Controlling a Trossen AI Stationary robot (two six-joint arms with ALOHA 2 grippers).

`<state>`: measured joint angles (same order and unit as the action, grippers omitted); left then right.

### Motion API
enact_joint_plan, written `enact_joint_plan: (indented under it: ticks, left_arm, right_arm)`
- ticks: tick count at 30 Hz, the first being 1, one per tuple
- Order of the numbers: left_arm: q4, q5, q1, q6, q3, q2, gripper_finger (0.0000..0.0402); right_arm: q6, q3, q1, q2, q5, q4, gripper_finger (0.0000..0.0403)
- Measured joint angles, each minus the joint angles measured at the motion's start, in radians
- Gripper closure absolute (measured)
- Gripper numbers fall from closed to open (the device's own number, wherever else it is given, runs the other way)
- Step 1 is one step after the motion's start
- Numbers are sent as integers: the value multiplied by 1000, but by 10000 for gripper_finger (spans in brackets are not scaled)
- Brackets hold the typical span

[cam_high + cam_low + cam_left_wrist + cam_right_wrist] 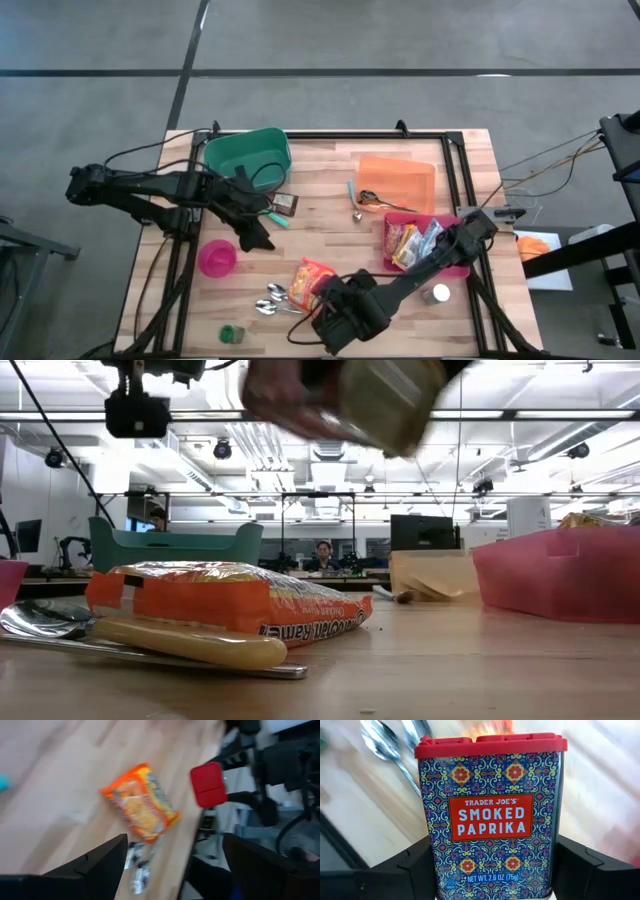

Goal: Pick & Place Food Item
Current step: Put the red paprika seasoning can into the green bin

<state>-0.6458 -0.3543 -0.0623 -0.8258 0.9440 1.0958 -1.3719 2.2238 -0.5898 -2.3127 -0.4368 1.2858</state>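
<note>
Fingers of the right gripper (492, 870) are clamped on either side of a paprika tin (492, 815), red-lidded and patterned blue, held upright in the air. Seen from above, this gripper (335, 318) hangs over the front part of the wooden surface (330, 235), just to the front right of an orange ramen packet (312, 281).

The pick looks done, judging by the tin being off the surface; the placing is left. Which container is meant cannot be told.

Places below are given from the ramen packet. Spoons (270, 300) lie touching its left side. A pink bowl (217, 258) sits farther left, and a small green object (232, 333) lies to the front left. A pink bin (460, 268) holding snack packets stands to the right, with a small round tin (437, 293) in front of it. An orange tray (398, 178) lies behind and to the right, and a green bin (247, 155) behind and to the left.

The left gripper (252, 232), fingers spread wide and empty, is moving behind and left of the packet, near the green bin. It could crowd a path toward that bin; the way to the pink bin looks freer.
</note>
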Motion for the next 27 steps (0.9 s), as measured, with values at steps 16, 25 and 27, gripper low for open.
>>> enact_joint_plan:
  ticks: [16, 25, 27]
  left_arm:
    - [248, -51, -60, -224, 0, 58, 75]
    - [459, -59, -50, -311, 0, 159, 75]
    - [468, -56, -47, -320, 0, 161, 75]
  right_arm:
    - [490, 132, 112, 62, -65, 27, 126]
    - [654, 132, 158, 88, -64, 21, 126]
    - [675, 132, 164, 95, -65, 14, 126]
